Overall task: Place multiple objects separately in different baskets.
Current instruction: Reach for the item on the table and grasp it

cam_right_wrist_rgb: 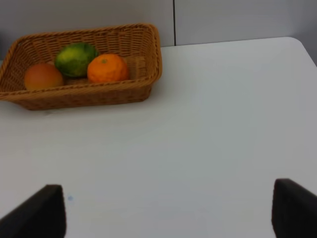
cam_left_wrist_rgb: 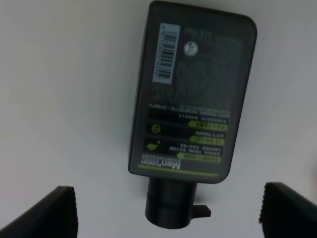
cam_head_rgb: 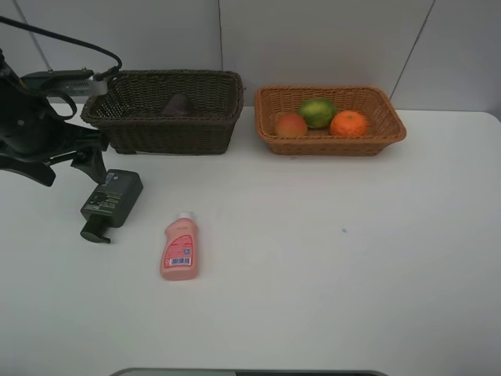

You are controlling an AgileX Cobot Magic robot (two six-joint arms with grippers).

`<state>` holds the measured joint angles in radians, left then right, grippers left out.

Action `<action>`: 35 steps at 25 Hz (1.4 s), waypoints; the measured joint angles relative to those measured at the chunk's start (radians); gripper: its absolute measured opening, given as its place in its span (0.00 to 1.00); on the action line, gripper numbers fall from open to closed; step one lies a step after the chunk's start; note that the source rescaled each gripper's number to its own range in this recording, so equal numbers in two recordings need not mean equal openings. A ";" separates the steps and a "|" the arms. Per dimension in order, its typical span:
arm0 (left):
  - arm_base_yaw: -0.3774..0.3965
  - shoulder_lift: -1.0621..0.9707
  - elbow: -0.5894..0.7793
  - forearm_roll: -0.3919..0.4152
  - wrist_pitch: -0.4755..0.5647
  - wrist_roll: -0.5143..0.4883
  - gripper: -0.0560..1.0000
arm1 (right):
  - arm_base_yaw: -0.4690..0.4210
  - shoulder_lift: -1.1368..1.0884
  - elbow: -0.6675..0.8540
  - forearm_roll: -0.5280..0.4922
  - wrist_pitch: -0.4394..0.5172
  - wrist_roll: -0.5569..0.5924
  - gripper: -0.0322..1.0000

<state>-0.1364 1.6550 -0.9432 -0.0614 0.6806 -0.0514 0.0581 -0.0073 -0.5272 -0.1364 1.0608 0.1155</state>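
Observation:
The dark green pump bottle (cam_head_rgb: 112,200) lies flat on the white table, pump toward the front. My left gripper (cam_head_rgb: 76,162) hovers just behind and left of it, open and empty; the left wrist view shows the bottle (cam_left_wrist_rgb: 193,94) between the spread fingers (cam_left_wrist_rgb: 54,213). The small pink bottle (cam_head_rgb: 179,248) lies flat to its right. The purplish tumbler (cam_head_rgb: 179,106) sits in the dark brown basket (cam_head_rgb: 168,135). The peach (cam_head_rgb: 290,124), lime (cam_head_rgb: 316,112) and orange (cam_head_rgb: 348,123) sit in the light tan basket (cam_head_rgb: 337,143). My right gripper (cam_right_wrist_rgb: 171,210) is open and empty, out of the exterior view.
The two baskets stand side by side along the back of the table against the white wall. In the right wrist view the tan basket (cam_right_wrist_rgb: 84,94) is far ahead with bare table (cam_right_wrist_rgb: 208,139) in front. A small dark speck (cam_head_rgb: 344,230) marks the table.

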 joint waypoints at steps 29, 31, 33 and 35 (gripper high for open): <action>-0.025 0.105 -0.029 -0.056 -0.172 0.046 0.98 | 0.000 0.000 0.000 0.001 0.000 0.000 0.91; -0.037 0.105 -0.054 -0.027 -0.164 0.019 0.98 | 0.000 0.000 0.000 0.001 0.000 0.000 0.91; -0.052 0.112 -0.084 0.024 -0.134 -0.034 0.98 | 0.000 0.000 0.000 0.001 0.000 0.000 0.91; -0.068 0.128 -0.105 0.088 -0.102 -0.083 0.98 | 0.000 0.000 0.000 0.001 0.000 0.000 0.91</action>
<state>-0.2046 1.7825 -1.0486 0.0268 0.5791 -0.1344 0.0581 -0.0073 -0.5272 -0.1355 1.0608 0.1155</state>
